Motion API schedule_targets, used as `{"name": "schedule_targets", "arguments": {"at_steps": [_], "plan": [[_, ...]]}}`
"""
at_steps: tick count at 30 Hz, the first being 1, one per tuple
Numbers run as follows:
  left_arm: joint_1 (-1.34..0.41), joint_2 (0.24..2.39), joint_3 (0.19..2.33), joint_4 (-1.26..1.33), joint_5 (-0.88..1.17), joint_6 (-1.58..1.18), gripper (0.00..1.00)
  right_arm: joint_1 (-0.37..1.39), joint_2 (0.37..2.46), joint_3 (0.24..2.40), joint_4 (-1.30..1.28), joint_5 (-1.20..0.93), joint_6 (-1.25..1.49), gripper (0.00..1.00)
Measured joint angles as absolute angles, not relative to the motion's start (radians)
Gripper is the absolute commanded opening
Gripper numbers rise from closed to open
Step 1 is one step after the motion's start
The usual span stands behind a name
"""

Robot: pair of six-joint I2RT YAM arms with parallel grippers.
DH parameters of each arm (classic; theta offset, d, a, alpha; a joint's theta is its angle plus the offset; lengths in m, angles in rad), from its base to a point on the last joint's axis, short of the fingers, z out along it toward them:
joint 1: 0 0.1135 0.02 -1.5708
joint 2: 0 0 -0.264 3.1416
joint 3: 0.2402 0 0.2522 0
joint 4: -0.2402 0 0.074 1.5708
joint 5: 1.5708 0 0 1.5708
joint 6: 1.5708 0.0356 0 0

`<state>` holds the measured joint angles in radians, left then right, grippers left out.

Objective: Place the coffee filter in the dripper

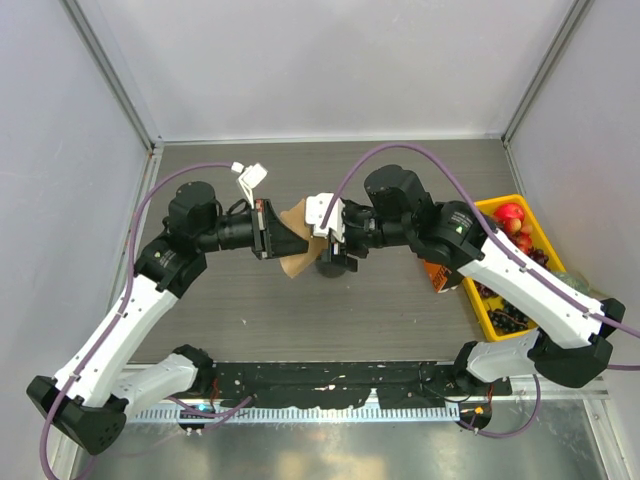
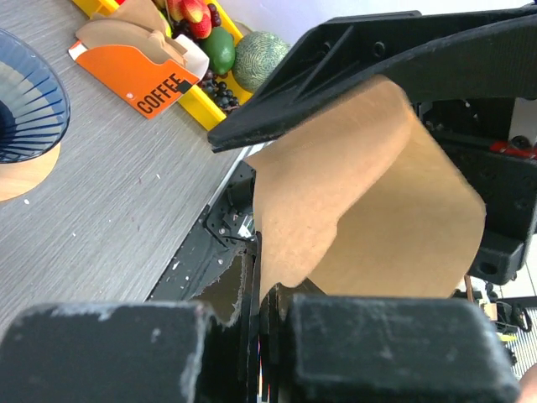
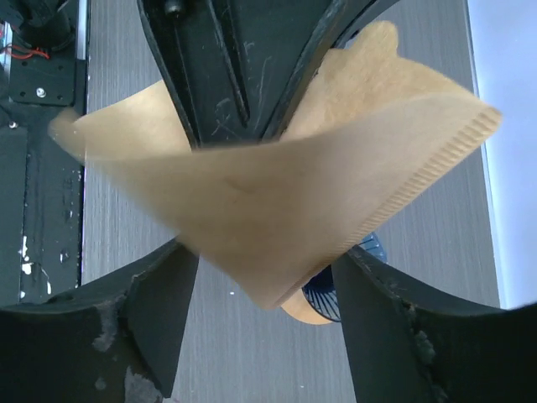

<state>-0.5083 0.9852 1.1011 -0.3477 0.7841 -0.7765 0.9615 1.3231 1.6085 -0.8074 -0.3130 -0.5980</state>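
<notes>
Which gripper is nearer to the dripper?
Right. The right gripper, open, is high above the dripper; the left gripper, shut on the coffee filter, is farther away on its left.

Grey wood-grain table [image 1: 250, 310]; dark blue ribbed dripper [image 2: 23, 109] with wooden ring stands upright near the middle; orange cardboard box [image 2: 138, 80] marked COFFEE sits to its right; yellow tray [image 1: 474, 305] of fruit at the right edge, just beside the box.
</notes>
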Motion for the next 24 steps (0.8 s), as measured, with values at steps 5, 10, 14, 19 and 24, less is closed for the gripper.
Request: {"name": "schedule_targets", "arguments": {"at_steps": [5, 10, 14, 19, 24], "plan": [[-0.508, 0.985, 1.094, -0.348, 0.782, -0.778, 0.13, 0.962, 1.323, 1.618, -0.805, -0.304, -0.6, 0.59], [-0.503, 0.985, 1.093, -0.352, 0.781, -0.772, 0.25, 0.962, 1.323, 1.618, -0.805, -0.3, -0.605, 0.56], [-0.488, 0.985, 1.093, -0.363, 0.782, -0.741, 0.32, 0.962, 1.322, 1.618, -0.81, -0.304, -0.612, 0.55], [-0.484, 0.973, 1.093, -0.383, 0.783, -0.652, 0.37, 0.959, 1.322, 1.618, -0.835, -0.353, -0.615, 0.48], [-0.484, 0.945, 1.102, -0.403, 0.797, -0.565, 0.42, 0.953, 1.322, 1.619, -0.878, -0.407, -0.613, 0.45]]}}
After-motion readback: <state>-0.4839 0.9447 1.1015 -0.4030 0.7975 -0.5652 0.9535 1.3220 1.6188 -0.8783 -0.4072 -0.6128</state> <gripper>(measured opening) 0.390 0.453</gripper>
